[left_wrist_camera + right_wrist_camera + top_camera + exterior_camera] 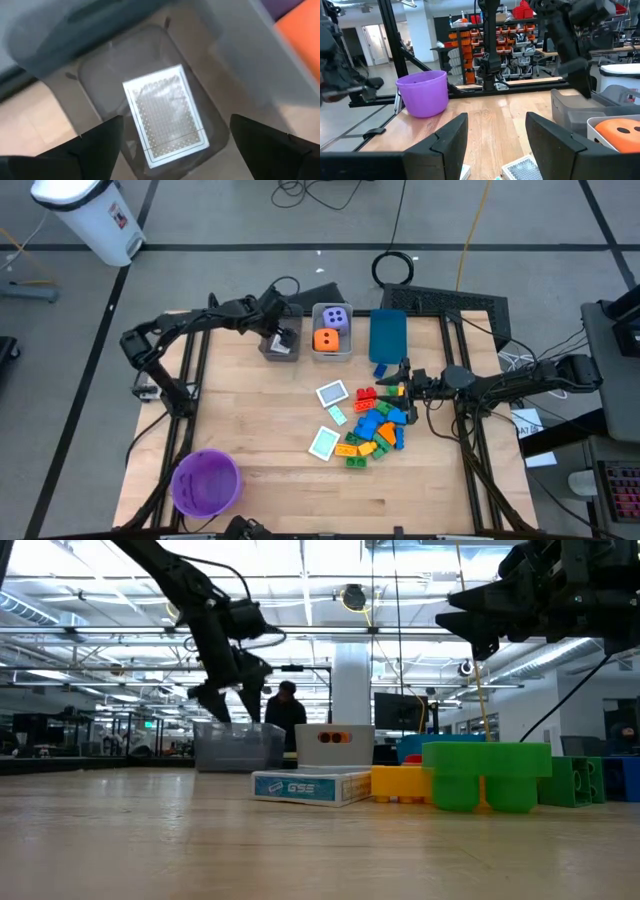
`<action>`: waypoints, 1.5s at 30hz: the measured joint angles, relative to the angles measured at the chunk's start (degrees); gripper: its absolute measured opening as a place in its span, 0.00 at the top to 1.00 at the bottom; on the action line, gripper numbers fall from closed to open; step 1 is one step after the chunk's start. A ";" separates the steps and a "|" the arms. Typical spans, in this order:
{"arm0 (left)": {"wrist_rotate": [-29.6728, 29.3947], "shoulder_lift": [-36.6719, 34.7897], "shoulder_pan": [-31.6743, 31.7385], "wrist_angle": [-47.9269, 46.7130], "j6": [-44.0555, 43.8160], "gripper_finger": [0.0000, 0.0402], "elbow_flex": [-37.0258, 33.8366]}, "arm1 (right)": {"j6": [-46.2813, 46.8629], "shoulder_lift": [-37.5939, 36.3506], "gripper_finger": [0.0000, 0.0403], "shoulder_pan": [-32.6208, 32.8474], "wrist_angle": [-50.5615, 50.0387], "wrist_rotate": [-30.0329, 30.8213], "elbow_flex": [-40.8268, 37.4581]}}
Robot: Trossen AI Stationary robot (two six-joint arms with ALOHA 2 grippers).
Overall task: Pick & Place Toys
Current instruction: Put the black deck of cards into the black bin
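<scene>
My left gripper (280, 338) hangs open over the grey bin (279, 343) at the table's far side. In the left wrist view, a white-edged card (167, 115) lies flat on the bin's floor (100, 85), between and below my fingers, untouched. A purple die (337, 317) and an orange die (326, 339) sit in the clear bin (347, 352) beside it. Three cards (332, 393) lie flat on the wood mid-table, next to a heap of coloured bricks (378, 428). My right gripper (495, 145) is open and level above the table's right side, holding nothing.
A purple bowl (205, 482) stands at the near left corner. A blue bin (388, 335) sits right of the clear bin. A dark keyboard (450, 302) lies at the far right edge. In the low view a person (286, 710) stands beyond the table. Bare wood lies left of the cards.
</scene>
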 joint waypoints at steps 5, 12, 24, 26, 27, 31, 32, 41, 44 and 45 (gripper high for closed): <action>0.33 -6.69 -0.84 -0.02 -0.04 0.07 0.09 | 0.00 0.00 0.52 0.00 -0.09 0.16 0.00; -4.01 -15.87 -8.57 2.94 1.03 0.07 -1.64 | 0.02 0.00 0.52 0.00 -0.29 0.22 0.00; -11.16 -19.86 -24.64 20.01 2.60 0.07 -9.99 | 3.86 0.13 0.52 0.00 -3.39 -1.57 8.41; -11.45 -19.88 -25.39 20.46 3.04 0.07 -10.41 | 1.20 0.13 0.52 0.02 -10.73 -1.75 14.10; -11.38 -19.88 -25.75 20.98 2.87 0.07 -10.74 | -0.26 0.13 0.52 0.02 -15.36 -1.72 17.03; -8.00 -19.88 -28.98 27.95 1.21 0.07 -14.31 | -3.72 0.13 0.52 0.04 -31.20 -0.13 25.94; -7.34 -19.88 -30.17 29.77 0.88 0.07 -15.52 | -4.42 0.13 0.52 0.06 -32.49 0.08 26.70; -7.29 -19.40 -38.64 38.72 -0.17 0.07 -24.31 | -7.10 3.54 0.36 2.35 -30.45 1.96 26.71; -8.41 -19.36 -39.38 38.35 -2.96 0.07 -25.54 | -7.10 5.34 0.29 2.87 -28.52 4.79 26.71; -8.15 -19.36 -39.43 38.47 -4.10 0.07 -25.69 | -7.10 5.99 0.28 2.97 -27.67 4.79 26.71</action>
